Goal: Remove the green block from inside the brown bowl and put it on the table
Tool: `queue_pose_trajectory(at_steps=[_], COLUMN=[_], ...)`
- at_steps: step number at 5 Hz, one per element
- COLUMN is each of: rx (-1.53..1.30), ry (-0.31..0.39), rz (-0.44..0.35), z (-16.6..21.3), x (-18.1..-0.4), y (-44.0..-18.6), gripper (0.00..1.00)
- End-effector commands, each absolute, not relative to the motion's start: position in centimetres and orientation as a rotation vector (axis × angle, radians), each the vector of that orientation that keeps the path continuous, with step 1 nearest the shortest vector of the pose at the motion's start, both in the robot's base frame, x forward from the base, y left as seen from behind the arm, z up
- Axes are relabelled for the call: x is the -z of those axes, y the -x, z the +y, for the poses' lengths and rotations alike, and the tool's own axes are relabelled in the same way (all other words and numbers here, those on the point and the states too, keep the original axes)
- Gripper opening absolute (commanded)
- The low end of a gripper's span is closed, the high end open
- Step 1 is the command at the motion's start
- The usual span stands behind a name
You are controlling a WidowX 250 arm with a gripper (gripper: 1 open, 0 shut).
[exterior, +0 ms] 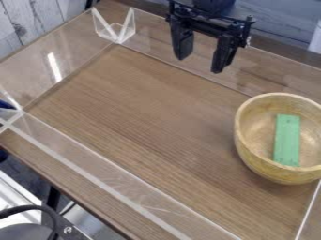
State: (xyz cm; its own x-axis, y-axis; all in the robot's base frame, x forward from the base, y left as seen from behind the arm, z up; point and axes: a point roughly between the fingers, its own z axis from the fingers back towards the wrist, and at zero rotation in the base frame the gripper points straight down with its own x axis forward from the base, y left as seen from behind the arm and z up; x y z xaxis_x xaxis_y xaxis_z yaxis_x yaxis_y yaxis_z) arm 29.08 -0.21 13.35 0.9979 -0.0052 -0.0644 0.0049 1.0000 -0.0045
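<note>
**woodbench_fan:** Where's everything sitting right now? Can you see the block?

**arm_guy:** Yep, clear as day. The green block (288, 139) is lying flat inside the brown bowl (251, 141), and the bowl sits at the right side of the table (138, 112), about midway between far and near. The block lies a bit right of the bowl's middle, its long side running roughly near to far, slightly tilted. It's resting on the pale inside of the bowl; whether it touches the wall I can't tell.

**woodbench_fan:** And your gripper?

**arm_guy:** My gripper (206, 58) is up at the far side of the table, around the middle-right, pointing straight down. The black fingers (183, 43) are spread wide with nothing between them, so it's released and empty. It hangs above the wood, not touching anything as far as I can make out.

**woodbench_fan:** So how far off from the block?

**arm_guy:** Well apart. The block is nearer to the camera and further right than the gripper, with the bowl's far rim between the two. There's bare wood grain under my fingers.

**woodbench_fan:** Anything else on there?

**arm_guy:** Just the clear acrylic walls (75, 150) around the table, and a small clear folded piece (115, 26) at the far left corner.
</note>
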Motion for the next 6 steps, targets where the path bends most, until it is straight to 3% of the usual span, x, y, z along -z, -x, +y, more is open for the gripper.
queue_pose_trajectory(at_steps=[1, 6], rx=[0.013, 0.135], ry=[0.007, 0.055], rz=[0.080, 0.089], z=[-1.0, -10.0], x=[-12.7, -9.6], y=[-29.0, -28.9], gripper=[1.00, 1.00])
